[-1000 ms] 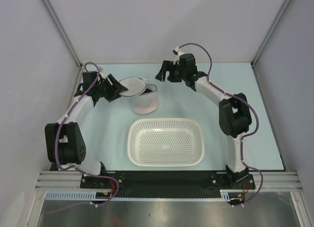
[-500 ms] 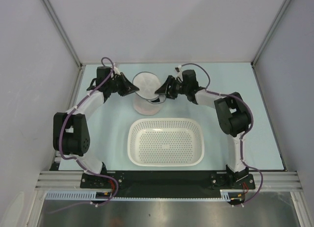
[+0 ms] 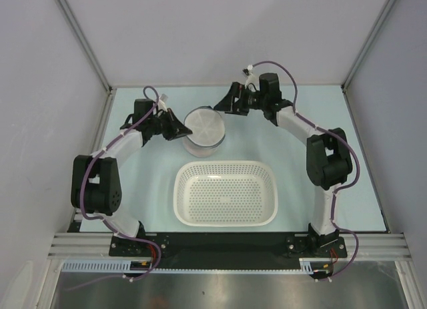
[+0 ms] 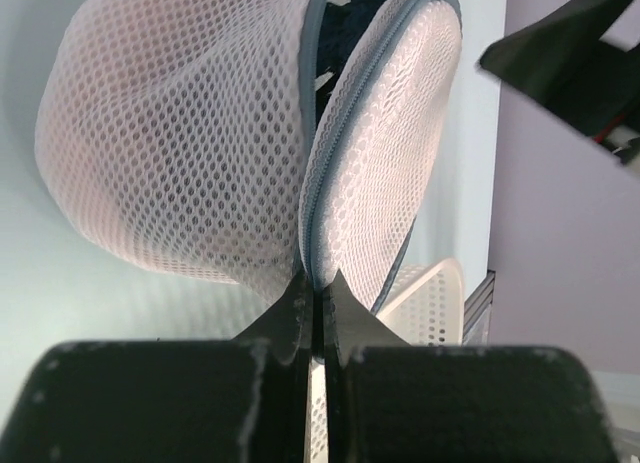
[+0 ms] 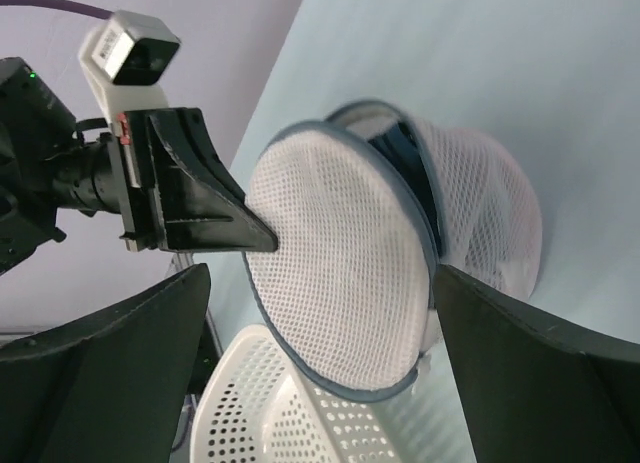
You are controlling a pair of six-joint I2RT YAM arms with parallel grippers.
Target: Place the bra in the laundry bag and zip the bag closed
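Left claw (image 4: 313, 288) pinched tight; right claw (image 3: 224, 105) spread wide.

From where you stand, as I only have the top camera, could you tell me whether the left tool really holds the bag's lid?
Observer: Yes; on the left wrist camera the left tool is shut on the zip rim of the flap lid.
Operator: Is the lid zipped?
Observer: No; a gap shows between it and the laundry bag, with dark fabric inside.
Operator: And the right tool?
Observer: The right tool is open, clear of the bag.
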